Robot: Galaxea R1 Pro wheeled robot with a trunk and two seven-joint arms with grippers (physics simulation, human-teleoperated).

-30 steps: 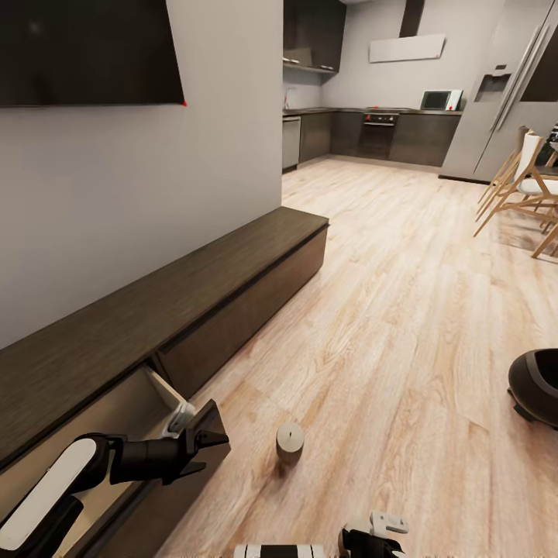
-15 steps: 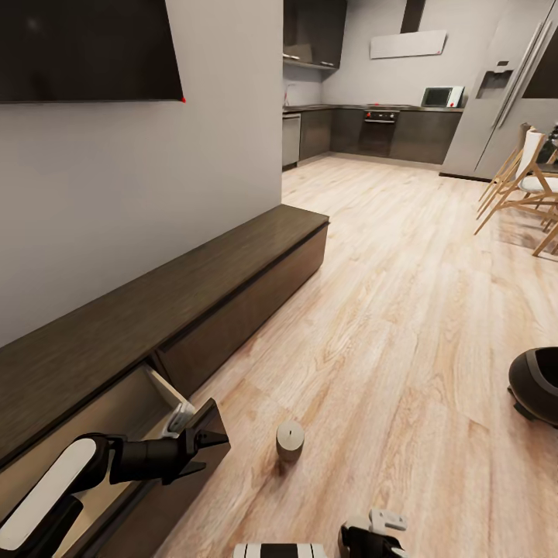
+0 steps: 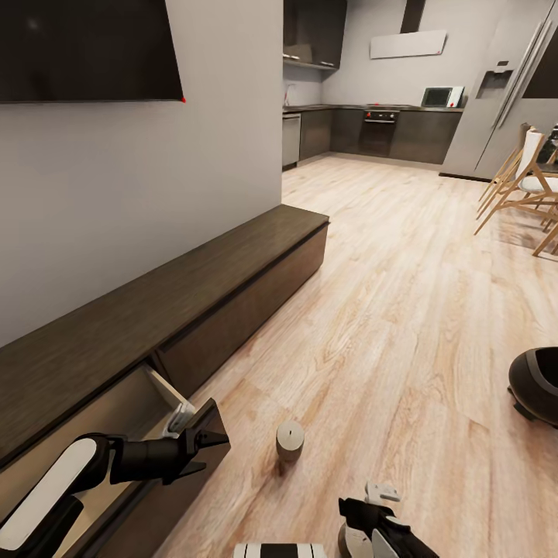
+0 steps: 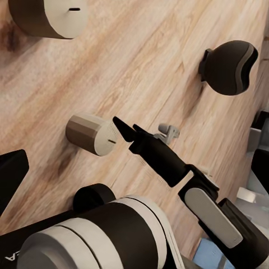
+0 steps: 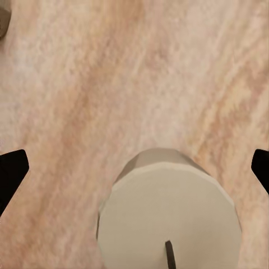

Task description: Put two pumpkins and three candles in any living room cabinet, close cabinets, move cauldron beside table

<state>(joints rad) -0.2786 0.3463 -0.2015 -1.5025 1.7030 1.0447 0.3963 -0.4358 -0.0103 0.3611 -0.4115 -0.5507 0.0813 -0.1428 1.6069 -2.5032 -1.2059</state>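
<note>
A long dark-brown cabinet (image 3: 155, 310) runs along the left wall, its near drawer (image 3: 132, 403) pulled out. My left gripper (image 3: 211, 453) hangs open and empty beside that drawer's front corner. One olive-tan candle (image 3: 290, 442) (image 4: 50, 14) stands upright on the floor just right of it. A second candle (image 3: 349, 540) (image 4: 92, 134) (image 5: 171, 218) stands closer to me. My right gripper (image 3: 364, 525) (image 5: 136, 168) hovers open above it, fingertips spread wide to either side, not touching. The black cauldron (image 3: 535, 395) (image 4: 227, 66) sits on the floor at the right edge. Pumpkins are out of view.
Pale wood floor stretches ahead to a kitchen with dark cupboards (image 3: 372, 136) and a fridge (image 3: 504, 93). Wooden chairs (image 3: 527, 186) stand at the far right. A dark TV (image 3: 85, 50) hangs on the wall above the cabinet.
My right gripper has shifted forward over the near candle, with more of it now in the head view. The left gripper, the candles and the cauldron have stayed put.
</note>
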